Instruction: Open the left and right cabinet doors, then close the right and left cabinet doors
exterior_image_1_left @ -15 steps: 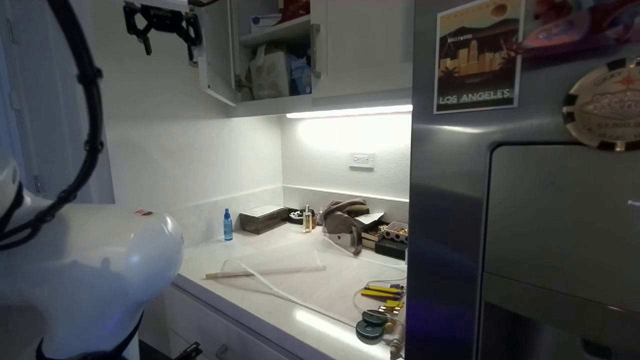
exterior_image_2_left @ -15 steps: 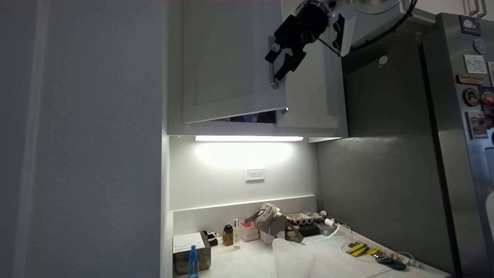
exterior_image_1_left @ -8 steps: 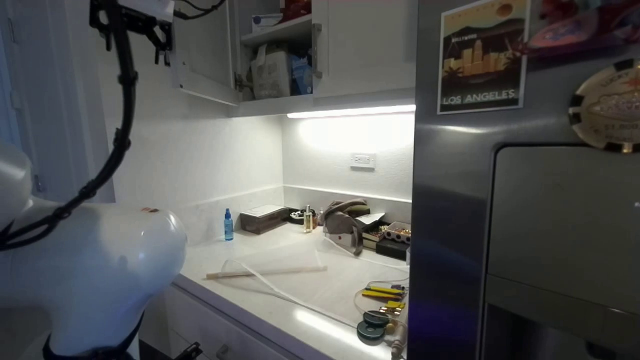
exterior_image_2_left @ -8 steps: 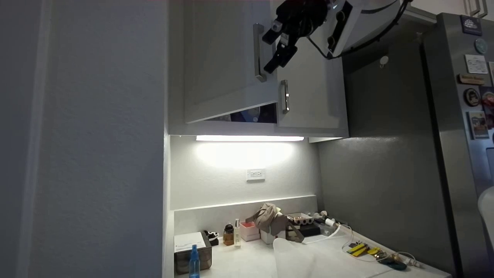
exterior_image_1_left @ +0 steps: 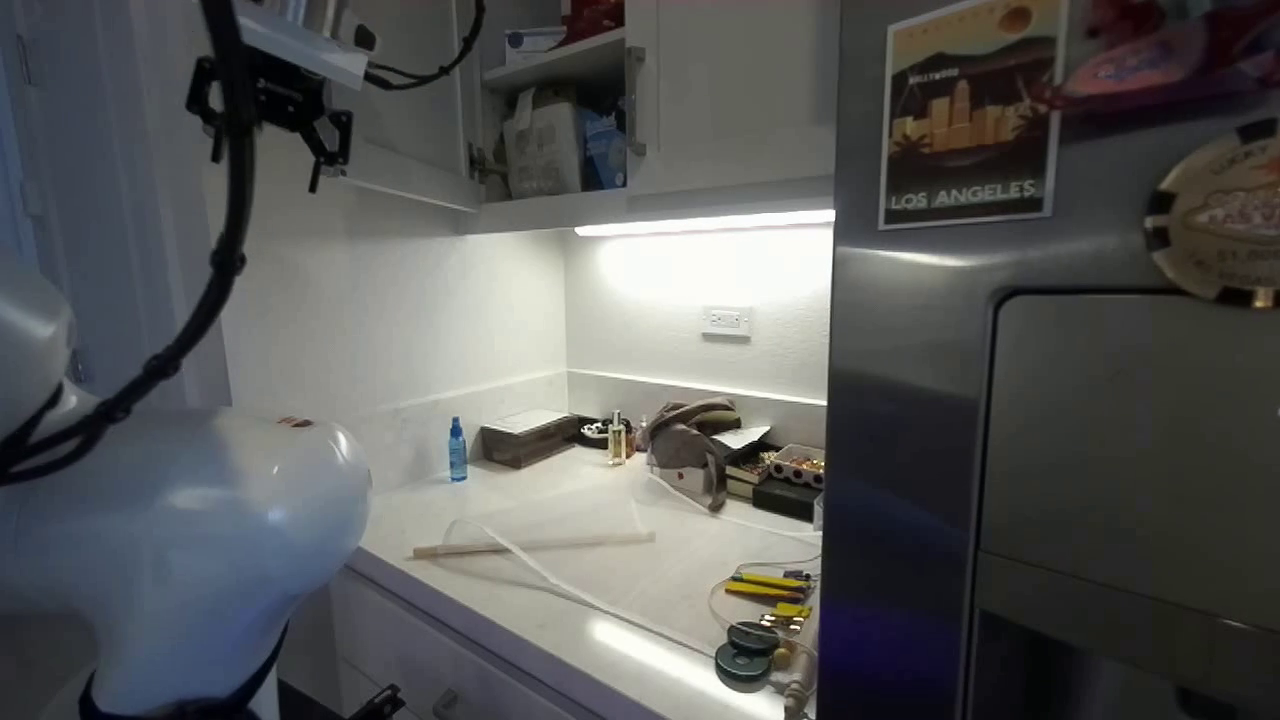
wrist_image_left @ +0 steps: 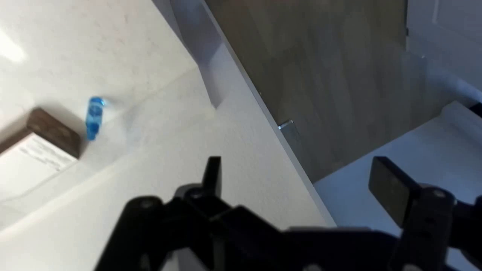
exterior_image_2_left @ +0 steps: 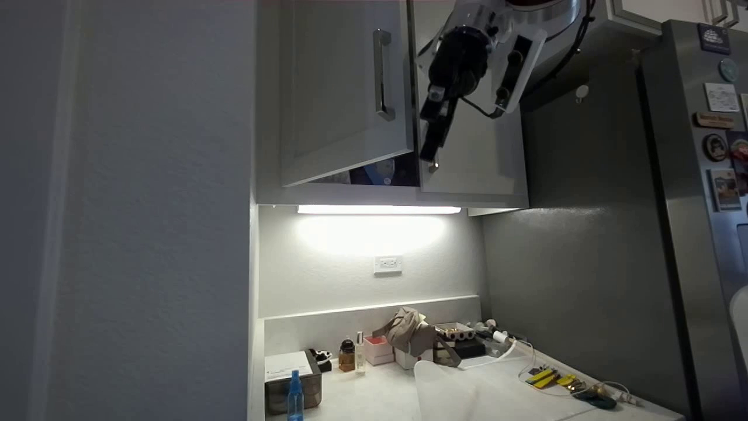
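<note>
The left cabinet door (exterior_image_2_left: 345, 99) stands swung part way out, its silver bar handle (exterior_image_2_left: 378, 76) facing outward. In an exterior view that same door (exterior_image_1_left: 425, 130) leaves shelves with boxes exposed. Flat against the cabinet is the right cabinet door (exterior_image_2_left: 482, 140); its handle (exterior_image_1_left: 635, 100) shows in an exterior view, while elsewhere the gripper covers most of it. My gripper (exterior_image_2_left: 431, 133) hangs just right of the left door's free edge, fingers pointing down, in front of the right door. Between the wide-spread fingers of the gripper (wrist_image_left: 297, 162) there is nothing; neither door appears in the wrist view.
A steel fridge (exterior_image_1_left: 905, 400) borders the cabinet on one side, a wall (exterior_image_2_left: 146, 204) on the other. Below, the counter (exterior_image_1_left: 520, 510) carries a blue spray bottle (exterior_image_1_left: 457, 450), a brown box (exterior_image_1_left: 530, 437), a bag (exterior_image_1_left: 690, 440) and tools (exterior_image_1_left: 765, 585).
The left door has swung further out. My gripper has left the side of its handle and moved down, tilting more steeply downward, still open. The right door has not moved.
</note>
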`<state>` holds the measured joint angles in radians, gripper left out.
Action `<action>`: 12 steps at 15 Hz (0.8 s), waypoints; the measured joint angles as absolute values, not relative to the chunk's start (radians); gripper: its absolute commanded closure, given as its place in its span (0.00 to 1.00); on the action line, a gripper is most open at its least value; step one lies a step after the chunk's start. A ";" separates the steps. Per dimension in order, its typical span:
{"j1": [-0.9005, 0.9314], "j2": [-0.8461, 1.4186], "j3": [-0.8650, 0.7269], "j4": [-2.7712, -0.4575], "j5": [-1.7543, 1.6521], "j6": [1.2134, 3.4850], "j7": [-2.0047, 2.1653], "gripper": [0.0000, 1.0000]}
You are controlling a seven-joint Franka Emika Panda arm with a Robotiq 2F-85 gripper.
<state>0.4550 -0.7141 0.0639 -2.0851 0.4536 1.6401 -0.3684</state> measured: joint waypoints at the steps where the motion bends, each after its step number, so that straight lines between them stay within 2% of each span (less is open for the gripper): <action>1: 0.428 -0.708 0.064 -2.084 0.434 1.594 -0.362 0.00; 7: 0.283 -0.689 0.072 -2.062 0.294 1.418 -0.298 0.00; 9: 0.250 -0.689 0.083 -2.053 0.246 1.422 -0.268 0.00; 12: 0.208 -0.689 0.113 -2.053 0.192 1.545 -0.215 0.00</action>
<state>0.2078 -0.6887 0.1131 -2.0534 0.1923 1.5447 -0.2148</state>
